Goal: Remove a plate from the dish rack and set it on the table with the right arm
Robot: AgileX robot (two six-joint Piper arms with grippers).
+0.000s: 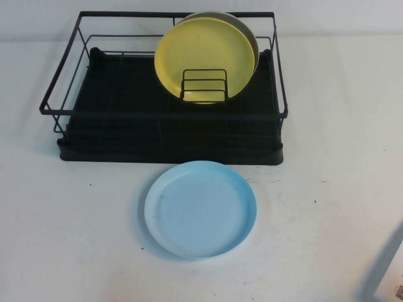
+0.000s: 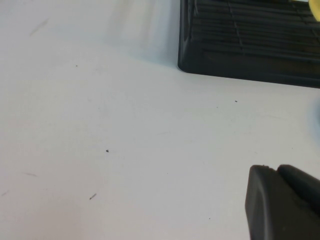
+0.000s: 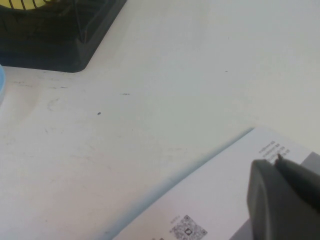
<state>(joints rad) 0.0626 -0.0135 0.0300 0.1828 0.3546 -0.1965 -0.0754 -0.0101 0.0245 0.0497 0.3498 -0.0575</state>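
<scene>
Now the glossy round plate (image 1: 200, 209) lies flat on the white table (image 1: 327, 126), near its front edge, before the black wire dish rack (image 1: 170, 135). Left gripper (image 2: 282, 202) and right gripper (image 3: 285, 202) hang over bare tabletop; both are closed, with nothing in them.

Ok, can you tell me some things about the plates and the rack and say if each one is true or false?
1. The light-blue plate lies flat on the table, in front of the dish rack. True.
2. The yellow plate lies flat on the table. False: it stands upright in the rack's small wire holder.
3. An olive-grey plate stands behind the yellow one. True.
4. The right gripper holds the blue plate. False: it is off to the side, over a printed sheet.
5. The left gripper is inside the rack. False: it is above bare table beside the rack.
</scene>
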